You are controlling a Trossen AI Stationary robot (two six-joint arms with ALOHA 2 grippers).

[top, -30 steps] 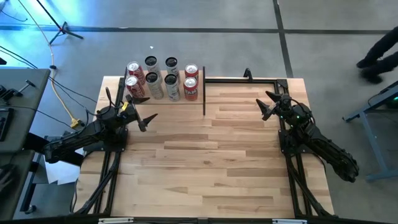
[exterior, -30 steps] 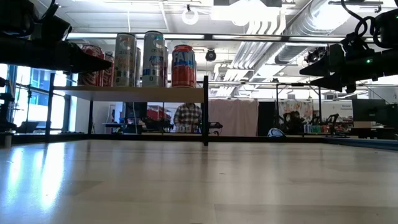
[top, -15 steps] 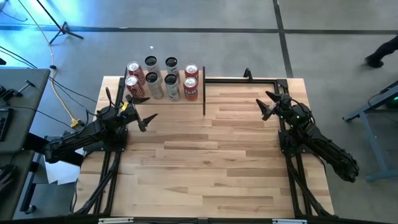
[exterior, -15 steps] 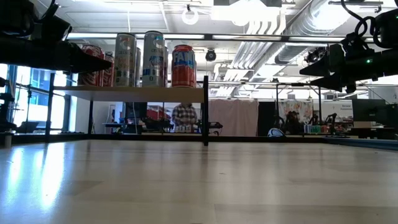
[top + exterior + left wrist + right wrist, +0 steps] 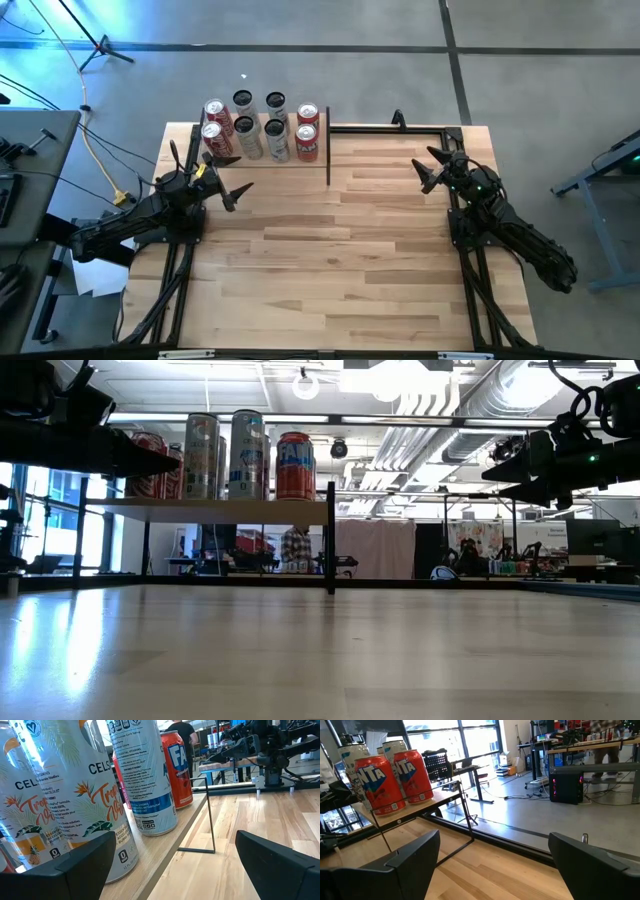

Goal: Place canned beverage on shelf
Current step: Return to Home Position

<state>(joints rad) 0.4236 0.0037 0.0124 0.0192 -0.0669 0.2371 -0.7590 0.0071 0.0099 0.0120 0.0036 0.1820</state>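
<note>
canned beverages shelved, arms idle

canned beverages [image 5: 276, 128] stand in two rows on the shelf [image 5: 220, 510] at the desk's [image 5: 350, 260] far left. left gripper [image 5: 242, 196] hovers just near of them, right gripper [image 5: 427, 168] well off right; both empty, fingers spread. likely risk: a careless left-arm swing clips the nearest celsius can [image 5: 95, 805], toppling neighbours.

Low view: the left arm [image 5: 60, 445] covers part of the leftmost red can [image 5: 150, 486] on the shelf [image 5: 220, 510] — far cans [image 5: 243, 99] mostly hide behind near ones [image 5: 247, 455]. A person [image 5: 296, 548] beyond is blurred. The left wrist view crops the nearest cans [image 5: 30, 795].
</note>
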